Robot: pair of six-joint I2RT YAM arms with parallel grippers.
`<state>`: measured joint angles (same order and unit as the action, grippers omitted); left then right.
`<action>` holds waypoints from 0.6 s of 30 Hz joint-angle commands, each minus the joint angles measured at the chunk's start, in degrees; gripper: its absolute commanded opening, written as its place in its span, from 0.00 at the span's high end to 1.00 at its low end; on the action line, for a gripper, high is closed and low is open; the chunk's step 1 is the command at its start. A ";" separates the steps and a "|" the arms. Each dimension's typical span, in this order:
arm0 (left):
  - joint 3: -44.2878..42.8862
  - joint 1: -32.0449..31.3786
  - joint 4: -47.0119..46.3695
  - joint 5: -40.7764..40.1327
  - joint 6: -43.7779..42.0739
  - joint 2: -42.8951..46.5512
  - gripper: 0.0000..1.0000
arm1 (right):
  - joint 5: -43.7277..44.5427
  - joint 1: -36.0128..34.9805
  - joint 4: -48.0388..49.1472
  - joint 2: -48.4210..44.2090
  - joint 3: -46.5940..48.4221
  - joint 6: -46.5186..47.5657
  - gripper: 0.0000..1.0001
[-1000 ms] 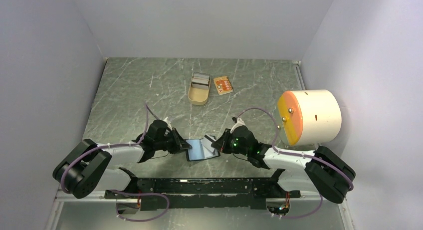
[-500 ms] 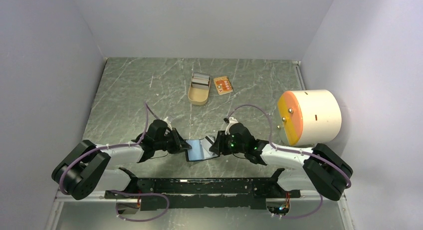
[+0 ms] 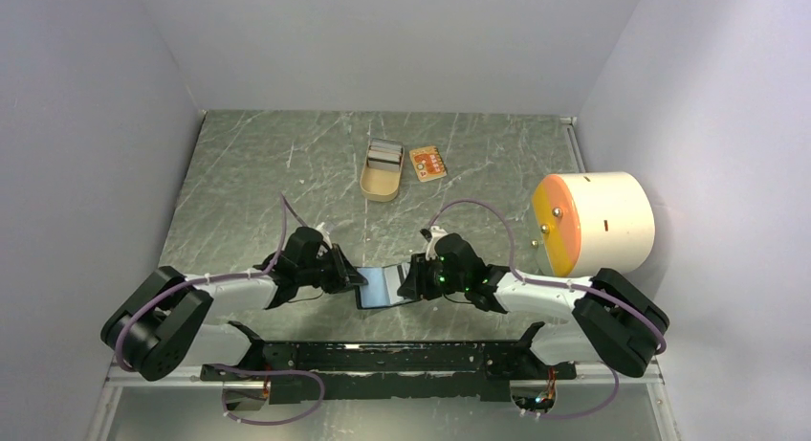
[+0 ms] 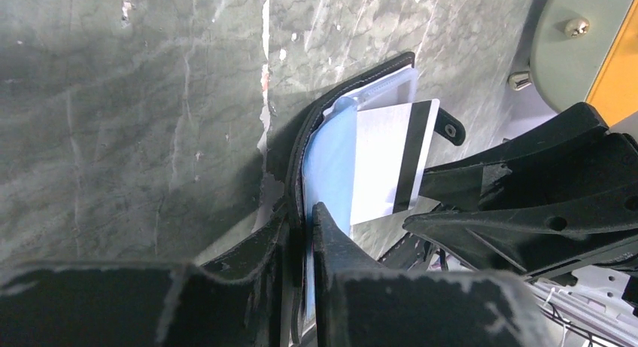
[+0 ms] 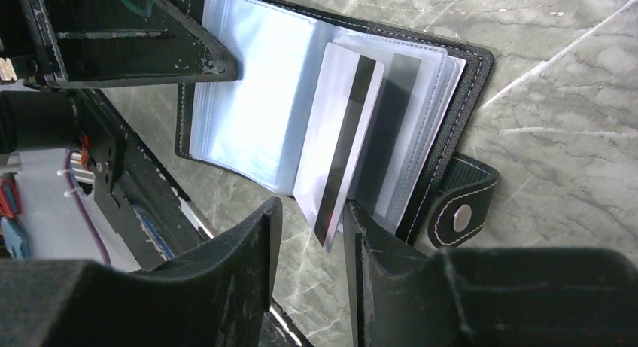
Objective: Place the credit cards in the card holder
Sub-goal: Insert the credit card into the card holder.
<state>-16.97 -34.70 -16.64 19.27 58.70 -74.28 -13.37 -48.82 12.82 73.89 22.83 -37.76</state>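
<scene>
The black card holder (image 3: 383, 288) lies open near the table's front, its blue lining and clear sleeves showing (image 5: 248, 98). My left gripper (image 3: 356, 280) is shut on its left cover (image 4: 301, 211). A pale grey-white card (image 5: 342, 136) with a black stripe stands partly inside a sleeve, also seen in the left wrist view (image 4: 391, 159). My right gripper (image 3: 406, 278) is open around the card's outer end (image 5: 310, 208), the card resting by its right finger. The tan-orange card (image 3: 427, 163) lies flat at the far middle.
A tan-gold oblong tin (image 3: 382, 169) sits beside the orange card. A large white cylinder with an orange face (image 3: 593, 223) lies at the right edge. The holder's snap tab (image 5: 459, 211) sticks out to the right.
My right gripper has turned a little and opened around the pale card. The left gripper has stayed put.
</scene>
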 commanded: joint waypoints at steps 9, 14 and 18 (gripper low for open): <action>-0.95 -0.02 -0.85 0.26 -1.90 -1.52 0.81 | -2.70 -0.14 5.54 2.42 -1.10 1.02 0.92; -1.22 0.00 1.94 -0.33 -3.94 -0.05 0.72 | -5.74 0.65 13.31 1.36 -4.12 -5.45 0.98; -1.34 0.00 3.11 -0.76 -5.15 1.10 0.66 | -4.84 0.65 16.88 2.56 -4.77 -8.89 0.98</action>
<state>-17.21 -34.70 -14.85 19.25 55.92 -74.85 -17.39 -48.40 22.98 75.79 19.14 -41.98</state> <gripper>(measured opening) 0.318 0.032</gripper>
